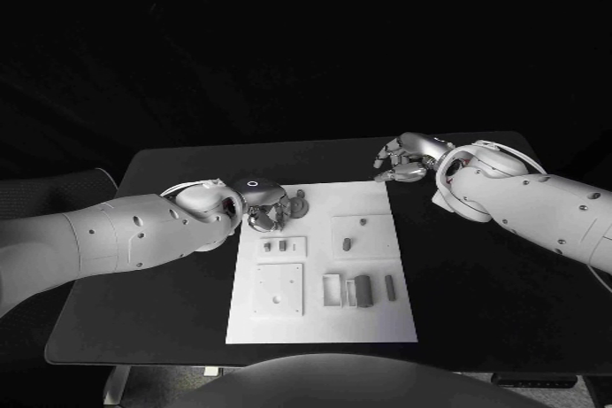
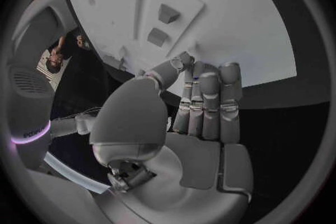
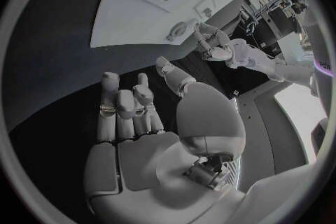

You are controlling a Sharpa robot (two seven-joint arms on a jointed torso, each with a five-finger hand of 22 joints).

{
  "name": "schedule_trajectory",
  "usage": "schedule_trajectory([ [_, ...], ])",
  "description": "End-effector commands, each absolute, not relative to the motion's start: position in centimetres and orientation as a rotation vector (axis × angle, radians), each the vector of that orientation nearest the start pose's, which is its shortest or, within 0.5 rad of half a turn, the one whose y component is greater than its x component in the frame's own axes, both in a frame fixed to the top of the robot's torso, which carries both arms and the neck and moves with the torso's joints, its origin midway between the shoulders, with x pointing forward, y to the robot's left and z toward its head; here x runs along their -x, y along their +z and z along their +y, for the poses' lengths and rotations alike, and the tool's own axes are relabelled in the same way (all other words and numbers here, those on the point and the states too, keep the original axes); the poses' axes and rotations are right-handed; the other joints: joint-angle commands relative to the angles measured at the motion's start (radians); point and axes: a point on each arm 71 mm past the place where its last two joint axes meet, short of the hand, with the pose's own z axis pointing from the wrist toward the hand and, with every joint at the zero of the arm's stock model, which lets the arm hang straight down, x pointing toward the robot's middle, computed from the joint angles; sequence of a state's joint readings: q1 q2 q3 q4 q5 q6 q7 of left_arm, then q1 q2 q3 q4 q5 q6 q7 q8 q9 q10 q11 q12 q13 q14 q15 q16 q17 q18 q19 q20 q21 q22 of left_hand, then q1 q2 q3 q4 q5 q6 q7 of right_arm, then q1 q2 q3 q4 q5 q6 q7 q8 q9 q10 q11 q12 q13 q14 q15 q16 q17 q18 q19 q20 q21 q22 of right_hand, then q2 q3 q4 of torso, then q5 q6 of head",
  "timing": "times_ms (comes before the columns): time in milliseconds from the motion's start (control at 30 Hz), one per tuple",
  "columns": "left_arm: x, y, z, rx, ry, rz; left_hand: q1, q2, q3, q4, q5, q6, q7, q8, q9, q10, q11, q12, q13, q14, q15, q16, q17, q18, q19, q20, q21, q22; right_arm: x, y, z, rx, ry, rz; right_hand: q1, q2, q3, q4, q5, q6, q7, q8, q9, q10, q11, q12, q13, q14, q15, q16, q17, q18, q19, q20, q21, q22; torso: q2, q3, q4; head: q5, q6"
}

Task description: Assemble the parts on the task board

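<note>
Left hand moving, right hand idle at the far end of the task board; parts lie untouched on it.

Left hand (image 1: 271, 209), centre-left of the head frame, hangs over the board's upper-left corner, fingers together and pointing down, nothing in them; the left wrist view shows the fingers (image 2: 210, 103) extended side by side with a bare palm. Right hand (image 1: 409, 158), upper right of centre, sits over the black table (image 1: 472, 275) just beyond the board's upper-right corner, fingers loosely curled, holding nothing; the right wrist view shows its palm (image 3: 136, 151) bare. The white task board (image 1: 319, 328) fills the middle of the frame. Small grey parts (image 1: 363, 290) lie grouped at its lower right; others sit in raised plates at centre-left.
</note>
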State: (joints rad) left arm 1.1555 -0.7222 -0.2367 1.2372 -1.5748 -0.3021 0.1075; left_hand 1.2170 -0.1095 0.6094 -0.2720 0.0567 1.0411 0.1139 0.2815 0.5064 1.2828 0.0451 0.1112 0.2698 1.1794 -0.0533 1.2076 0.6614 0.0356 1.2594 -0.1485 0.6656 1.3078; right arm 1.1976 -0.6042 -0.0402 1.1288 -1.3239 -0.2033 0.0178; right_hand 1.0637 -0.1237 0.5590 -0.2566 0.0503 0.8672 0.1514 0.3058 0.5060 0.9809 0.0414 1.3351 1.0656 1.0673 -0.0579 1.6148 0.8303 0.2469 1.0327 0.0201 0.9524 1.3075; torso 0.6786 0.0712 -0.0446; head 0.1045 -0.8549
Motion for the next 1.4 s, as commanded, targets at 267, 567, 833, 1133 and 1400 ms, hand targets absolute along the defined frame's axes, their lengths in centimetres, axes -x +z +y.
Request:
schedule_trajectory([
  [267, -48.75, -28.85, 21.91, -0.467, -0.556, 1.825, -0.001, -0.005, 0.006, 0.000, 0.002, 0.008, 0.000, 0.007, 0.000, 0.012, 0.005, 0.002, 0.002, 0.000, -0.008, 0.003, -0.001, 0.105, 0.003, -0.007, 0.006, 0.021, -54.75, -21.56, -18.76, 0.088, 0.665, 1.788, 0.000, 0.004, -0.002, 0.005, -0.002, 0.000, 0.006, -0.005, 0.002, -0.009, 0.005, 0.004, -0.001, 0.006, 0.000, -0.005, 0.002, 0.015, 0.002, -0.006, -0.005, 0.012, 0.000, 0.0022, -0.0022, 0.002, -0.003],
  [567, -48.70, -28.90, 22.00, -0.469, -0.553, 1.831, -0.001, -0.006, 0.006, 0.001, 0.002, 0.008, 0.000, 0.007, 0.000, 0.012, 0.005, 0.001, 0.002, 0.000, -0.008, 0.003, -0.002, 0.105, 0.003, -0.007, 0.006, 0.021, -54.74, -21.56, -18.78, 0.088, 0.665, 1.788, 0.000, 0.004, -0.002, 0.005, -0.002, 0.000, 0.006, -0.005, 0.002, -0.010, 0.005, 0.004, -0.002, 0.006, 0.000, -0.005, 0.002, 0.015, 0.002, -0.006, -0.005, 0.012, 0.000, 0.0021, -0.0013, 0.000, -0.006],
  [833, -48.58, -28.90, 22.00, -0.470, -0.555, 1.835, -0.001, -0.006, 0.007, 0.000, 0.002, 0.009, 0.000, 0.007, 0.000, 0.013, 0.005, 0.001, 0.002, 0.000, -0.008, 0.003, -0.003, 0.104, 0.002, -0.007, 0.006, 0.021, -54.74, -21.56, -18.79, 0.088, 0.665, 1.788, 0.000, 0.004, -0.002, 0.005, -0.002, 0.000, 0.006, -0.005, 0.002, -0.010, 0.005, 0.005, -0.002, 0.006, 0.000, -0.005, 0.002, 0.015, 0.002, -0.006, -0.005, 0.012, 0.000, 0.0017, -0.0012, -0.001, -0.005],
  [1133, -48.47, -28.89, 21.97, -0.472, -0.559, 1.837, -0.001, -0.007, 0.007, 0.000, 0.002, 0.009, -0.001, 0.007, -0.001, 0.013, 0.005, 0.000, 0.003, 0.000, -0.008, 0.003, -0.003, 0.104, 0.002, -0.007, 0.006, 0.021, -54.74, -21.58, -18.74, 0.089, 0.666, 1.789, 0.000, 0.005, -0.002, 0.005, -0.002, 0.000, 0.006, -0.005, 0.002, -0.010, 0.005, 0.005, -0.002, 0.006, 0.000, -0.005, 0.002, 0.015, 0.002, -0.006, -0.005, 0.012, 0.000, 0.0014, -0.0008, -0.001, -0.006],
  [1400, -48.42, -28.91, 21.94, -0.472, -0.560, 1.840, -0.001, -0.008, 0.007, 0.000, 0.001, 0.009, -0.001, 0.007, -0.001, 0.014, 0.005, 0.000, 0.003, 0.000, -0.009, 0.003, -0.003, 0.104, 0.001, -0.007, 0.006, 0.021, -54.73, -21.58, -18.75, 0.088, 0.666, 1.789, 0.000, 0.005, -0.002, 0.005, -0.002, 0.000, 0.006, -0.006, 0.002, -0.010, 0.005, 0.005, -0.002, 0.006, 0.000, -0.005, 0.002, 0.015, 0.002, -0.006, -0.005, 0.012, 0.001, 0.0012, -0.0003, -0.002, -0.008],
])
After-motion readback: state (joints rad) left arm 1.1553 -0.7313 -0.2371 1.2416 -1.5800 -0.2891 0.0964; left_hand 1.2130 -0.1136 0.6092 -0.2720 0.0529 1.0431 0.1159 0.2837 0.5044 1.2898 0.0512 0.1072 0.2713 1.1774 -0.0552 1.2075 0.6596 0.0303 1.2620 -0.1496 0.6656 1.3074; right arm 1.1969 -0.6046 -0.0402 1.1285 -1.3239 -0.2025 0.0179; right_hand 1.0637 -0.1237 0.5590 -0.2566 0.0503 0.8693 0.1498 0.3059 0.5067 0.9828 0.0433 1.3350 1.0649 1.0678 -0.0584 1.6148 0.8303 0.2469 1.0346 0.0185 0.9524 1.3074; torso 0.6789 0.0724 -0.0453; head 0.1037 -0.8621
